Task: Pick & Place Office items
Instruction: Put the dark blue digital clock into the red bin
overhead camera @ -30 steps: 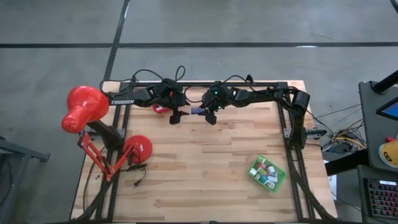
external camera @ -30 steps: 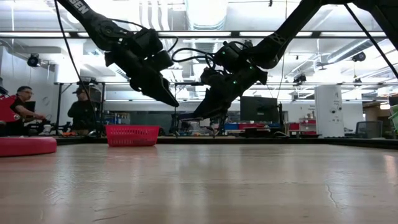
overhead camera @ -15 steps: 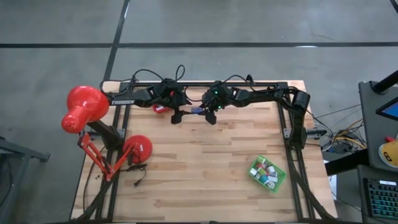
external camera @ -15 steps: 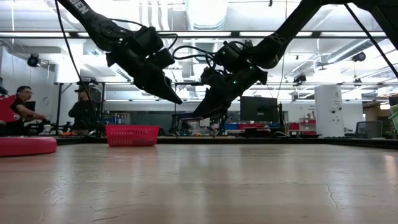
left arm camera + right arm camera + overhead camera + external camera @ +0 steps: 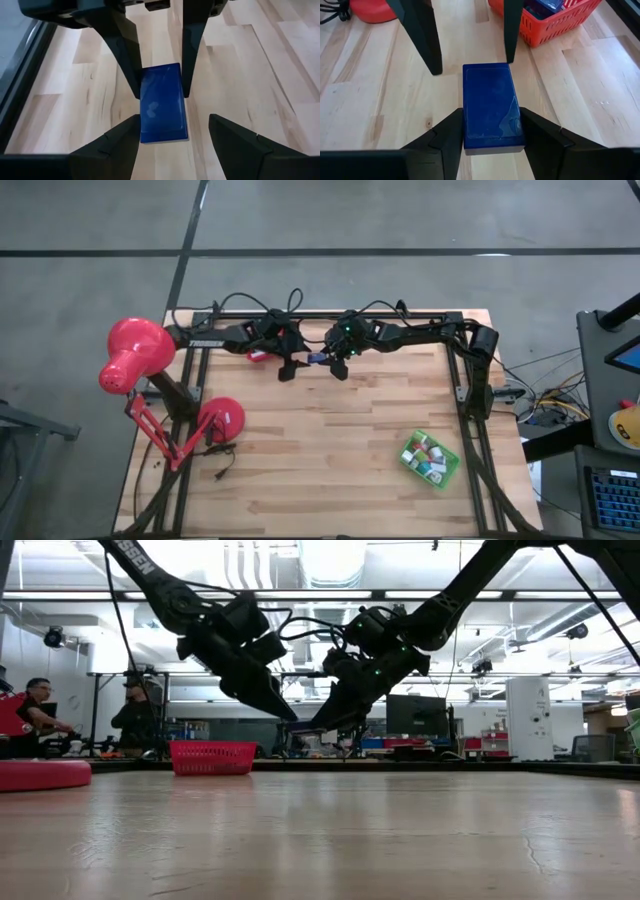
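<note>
A dark blue block (image 5: 490, 100) hangs above the far middle of the wooden table (image 5: 330, 440), with my right gripper (image 5: 490, 112) shut on it. My left gripper (image 5: 173, 119) faces it from the table's left, open. Its two fingers (image 5: 422, 40) stand on either side of the block's free end (image 5: 162, 127); whether one of them touches it does not show. In the high view the block (image 5: 316, 358) shows between my left gripper (image 5: 288, 369) and my right gripper (image 5: 337, 368). Several small office items lie in a green tray (image 5: 430, 458) at the near right. My right gripper pinches the block's two long sides (image 5: 468, 125) between its two fingers, at the end nearest its wrist. The fingers slant down from the table's right and lie along the block. The block juts out past the fingertips, its broad face up, clear of the table.
A red basket (image 5: 257, 354) stands at the far edge just behind my left gripper. A big red desk lamp (image 5: 135, 355) with its round base (image 5: 220, 420) fills the left side. People (image 5: 35, 705) sit beyond the table's far left.
My left gripper has edged down and toward the table's right, closer to the blue block; its fingers keep the same gap. My right gripper and the block have kept still.
</note>
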`<control>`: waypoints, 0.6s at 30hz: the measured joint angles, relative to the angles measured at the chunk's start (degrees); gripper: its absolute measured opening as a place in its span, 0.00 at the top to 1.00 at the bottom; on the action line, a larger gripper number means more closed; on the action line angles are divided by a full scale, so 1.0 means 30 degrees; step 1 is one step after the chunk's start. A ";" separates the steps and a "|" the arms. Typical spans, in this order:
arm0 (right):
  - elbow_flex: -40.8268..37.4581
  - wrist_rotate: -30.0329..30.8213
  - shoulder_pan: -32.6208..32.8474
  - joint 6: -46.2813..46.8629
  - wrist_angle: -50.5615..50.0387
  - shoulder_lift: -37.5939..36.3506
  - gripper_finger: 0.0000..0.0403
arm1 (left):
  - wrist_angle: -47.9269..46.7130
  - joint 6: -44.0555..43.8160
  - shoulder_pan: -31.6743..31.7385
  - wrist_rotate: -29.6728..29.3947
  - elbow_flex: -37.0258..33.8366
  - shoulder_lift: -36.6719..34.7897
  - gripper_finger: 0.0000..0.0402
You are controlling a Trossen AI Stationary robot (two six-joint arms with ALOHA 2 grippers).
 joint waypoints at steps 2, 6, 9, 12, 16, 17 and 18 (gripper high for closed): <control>0.0000 -0.0003 0.0006 0.0000 0.0014 0.0000 0.56 | 0.0034 -0.0003 0.0000 0.0005 0.0000 0.0128 0.41; 0.0000 -0.0003 0.0007 0.0000 0.0014 0.0000 0.56 | 0.0039 -0.0003 0.0000 0.0000 0.0000 0.0386 0.41; 0.0000 -0.0003 0.0007 0.0000 0.0008 0.0000 0.56 | 0.0119 -0.0003 0.0000 0.0000 0.0000 0.0567 0.41; 0.0000 -0.0003 0.0029 0.0000 0.0028 0.0000 0.56 | 0.0388 0.0004 0.0000 0.0000 0.0000 0.0864 0.41; 0.0000 0.0004 0.0063 -0.0004 0.0059 0.0000 0.56 | 0.1108 -0.0003 -0.0007 -0.0007 0.0000 0.1291 0.41; 0.0000 0.0004 0.0073 -0.0004 0.0065 0.0000 0.56 | 0.1089 -0.0003 -0.0007 -0.0008 0.0007 0.1348 0.41; 0.0000 0.0004 0.0093 -0.0003 0.0075 0.0000 0.57 | 0.1027 -0.0003 -0.0007 -0.0007 0.0071 0.1404 0.41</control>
